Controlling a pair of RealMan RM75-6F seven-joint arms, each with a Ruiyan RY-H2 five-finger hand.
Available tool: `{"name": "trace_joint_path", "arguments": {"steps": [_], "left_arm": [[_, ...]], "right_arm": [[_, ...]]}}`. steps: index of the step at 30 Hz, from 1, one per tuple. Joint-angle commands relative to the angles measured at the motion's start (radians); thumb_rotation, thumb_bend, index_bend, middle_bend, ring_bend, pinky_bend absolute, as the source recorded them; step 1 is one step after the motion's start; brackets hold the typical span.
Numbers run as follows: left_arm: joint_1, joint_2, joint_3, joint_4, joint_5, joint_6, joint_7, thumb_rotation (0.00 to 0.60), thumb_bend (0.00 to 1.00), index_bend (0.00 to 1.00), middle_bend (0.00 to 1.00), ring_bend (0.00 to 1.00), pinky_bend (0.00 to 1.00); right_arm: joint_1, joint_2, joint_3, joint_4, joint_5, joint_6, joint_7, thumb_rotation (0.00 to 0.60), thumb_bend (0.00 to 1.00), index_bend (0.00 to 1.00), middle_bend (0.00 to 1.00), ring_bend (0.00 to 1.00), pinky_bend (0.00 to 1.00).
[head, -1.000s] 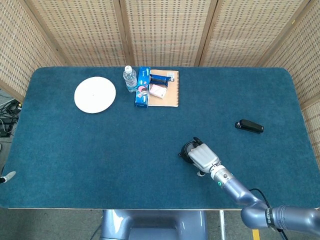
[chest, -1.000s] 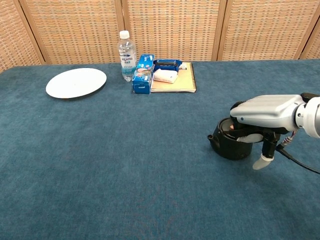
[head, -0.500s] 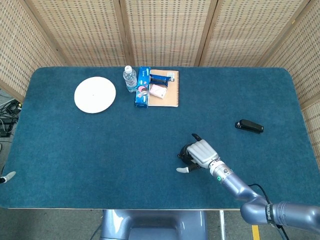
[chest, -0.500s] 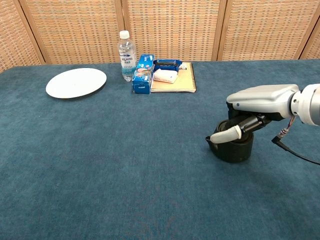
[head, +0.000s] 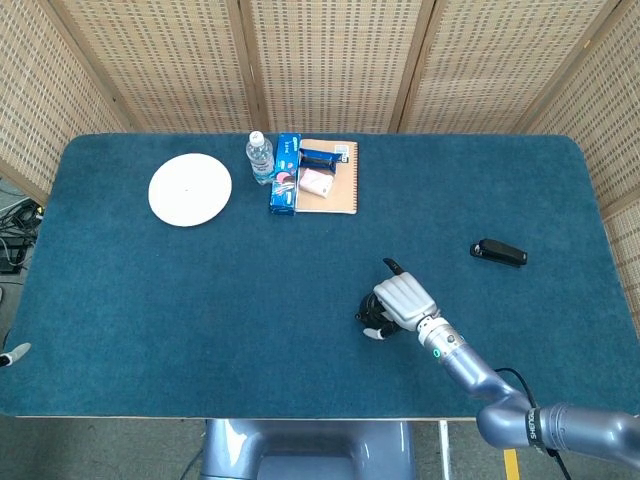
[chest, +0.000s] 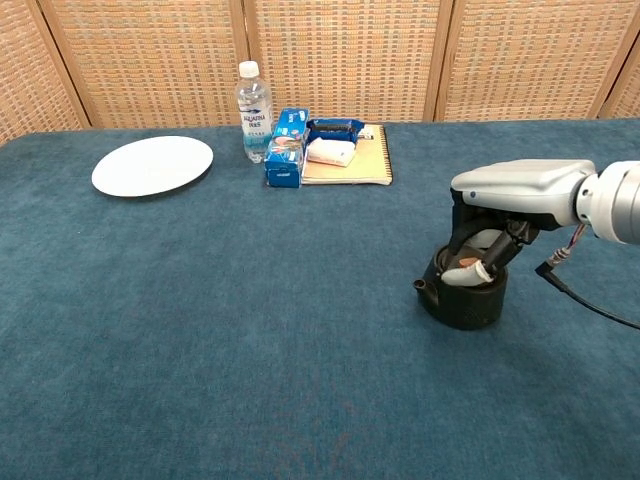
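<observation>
- Along the table's (head: 150, 300) far edge sat a plate (head: 190, 189), a bottle (head: 259, 157), a blue box (head: 286, 173) and a notebook (head: 330, 176) with small items on it; a black stapler (head: 498, 252) lay near the right edge.
- Wide bare cloth lay left of the right hand (head: 404, 302), and between it and the far row; the near edge was close behind it.
- From the head view, the hand covered most of the black pot (head: 372, 318), only its left side showing; the stapler appeared in this view alone.
- From the chest view, the pot (chest: 462, 293) stood upright below the hand (chest: 510, 190), its small spout pointing left.
- Its fingers (chest: 470, 265) were curled down onto the pot's rim, touching it; a firm grip could not be told.
- Of the left hand, only a fingertip appeared, at the head view's left edge.
</observation>
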Motion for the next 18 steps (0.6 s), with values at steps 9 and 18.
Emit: {"name": "trace_joint_path", "arguments": {"steps": [9,18], "left_arm": [[0.001,0.001,0.0,0.001,0.003,0.002,-0.005,0.6,0.0,0.0,0.0,0.0,0.0],[0.001,0.003,-0.001,0.003,0.001,0.0,-0.012,0.6,0.0,0.0,0.0,0.0,0.0]], "right_arm": [[0.002,0.005,0.006,-0.008,0.011,0.008,0.002,0.49,0.79,1.0,1.0,0.97,0.2],[-0.004,0.002,0.018,-0.015,-0.001,0.032,0.019,0.494,0.82,1.0,1.0,1.0,0.65]]}}
